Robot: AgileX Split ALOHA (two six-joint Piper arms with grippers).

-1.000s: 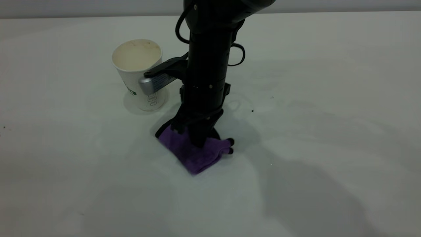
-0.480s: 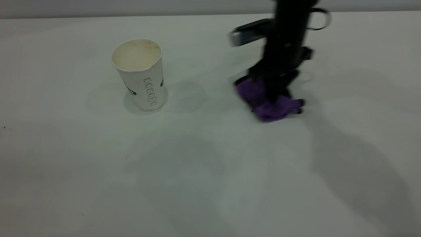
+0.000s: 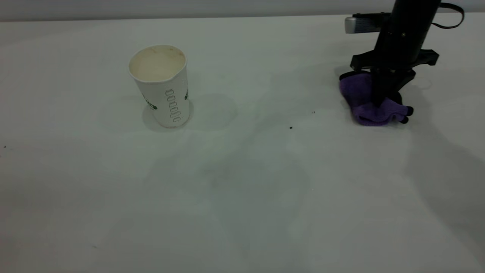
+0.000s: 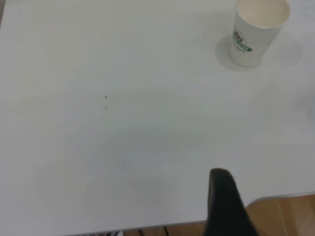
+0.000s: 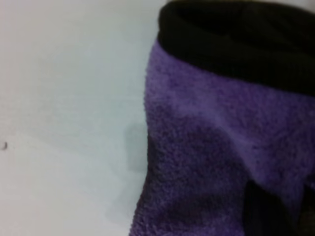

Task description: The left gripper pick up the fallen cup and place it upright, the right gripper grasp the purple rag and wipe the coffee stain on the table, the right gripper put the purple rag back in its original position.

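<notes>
Exterior view: right pincer (image 3: 379, 101) upright at far right of tabletop (image 3: 242, 197), pointing straight down, clamped on purple rag (image 3: 365, 102). Rag bunched against the surface, black-edged corner sticking out to the right. Cup (image 3: 163, 85) upright, mouth up, well apart at left. Two tiny dark specks (image 3: 291, 127) between cup and rag. Left pincer (image 4: 224, 204) only partly seen in its wrist view, fingers impossible to judge.
</notes>
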